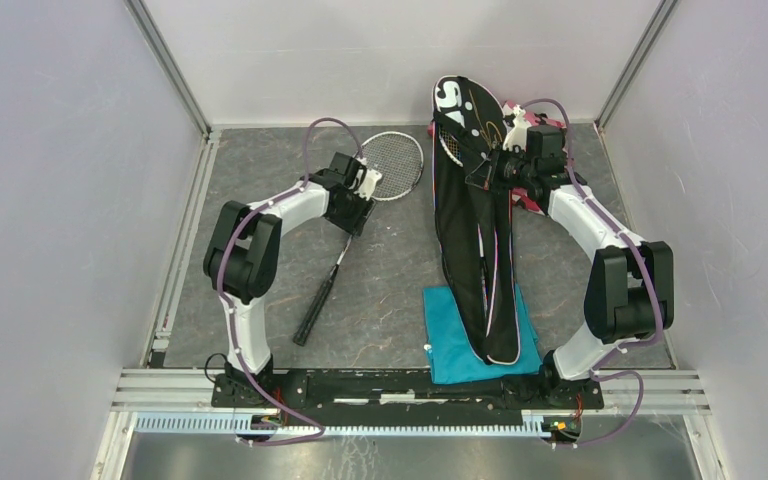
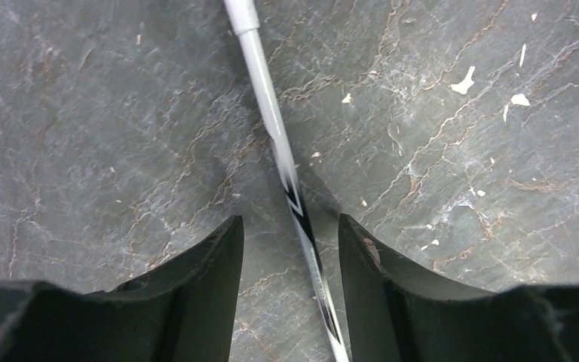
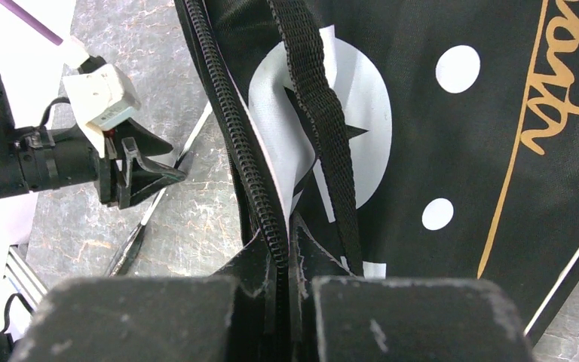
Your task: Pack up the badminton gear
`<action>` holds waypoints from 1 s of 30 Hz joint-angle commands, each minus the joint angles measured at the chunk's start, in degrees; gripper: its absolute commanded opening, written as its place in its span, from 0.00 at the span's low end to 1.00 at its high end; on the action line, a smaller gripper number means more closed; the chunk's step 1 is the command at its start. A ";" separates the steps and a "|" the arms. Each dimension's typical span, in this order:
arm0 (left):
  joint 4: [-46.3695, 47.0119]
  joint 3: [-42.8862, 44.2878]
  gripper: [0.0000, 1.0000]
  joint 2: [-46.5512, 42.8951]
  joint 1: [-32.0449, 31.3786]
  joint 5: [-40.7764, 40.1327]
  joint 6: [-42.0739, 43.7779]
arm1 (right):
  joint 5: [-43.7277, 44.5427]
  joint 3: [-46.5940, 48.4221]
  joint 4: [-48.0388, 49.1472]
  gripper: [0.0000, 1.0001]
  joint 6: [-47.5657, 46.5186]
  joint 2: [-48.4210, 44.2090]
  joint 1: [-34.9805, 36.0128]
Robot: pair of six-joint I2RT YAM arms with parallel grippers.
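Racquet (image 1: 322,298), silver round head, black handle: flat on the grey desk (image 1: 390,290), left of centre, head far, handle slanting near and left. Head just left of the bag.

Left hand (image 2: 289,225): over the racquet's thin shaft (image 2: 270,113), just near of the head. Partly open, one finger (image 2: 211,279) on each side of the shaft with a gap on both sides. Nothing gripped.

Black bag (image 1: 475,240), racquet-shaped, printed with white dots and gold script: right of centre, lengthwise near to far, wide end far. Narrow near end resting on the teal cloth (image 1: 445,352). Zip edge (image 3: 260,181) on the left side unzipped, with a black webbing strap (image 3: 324,128) alongside.

Right hand (image 3: 290,253): clamped tight on the bag's zip edge, at the wide far part.

Second racquet (image 1: 449,143): what looks like a strung head partly showing at the bag's far left edge. Rest hidden.

Pink-black fabric (image 1: 530,205): against the bag's far right side, partly under the right arm.
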 commanded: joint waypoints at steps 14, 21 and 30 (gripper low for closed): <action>2.71 -3.47 0.21 -0.97 -0.83 -5.19 -5.07 | -1.36 1.68 1.71 0.00 -0.05 -2.47 -0.26; 0.87 -3.49 0.02 -6.19 1.66 -5.95 -4.26 | 4.63 3.27 0.78 0.00 0.99 -5.20 -0.25; 0.95 -10.43 0.02 -22.48 2.69 -11.94 -0.46 | 12.15 5.42 -0.99 0.00 2.39 -7.40 -0.24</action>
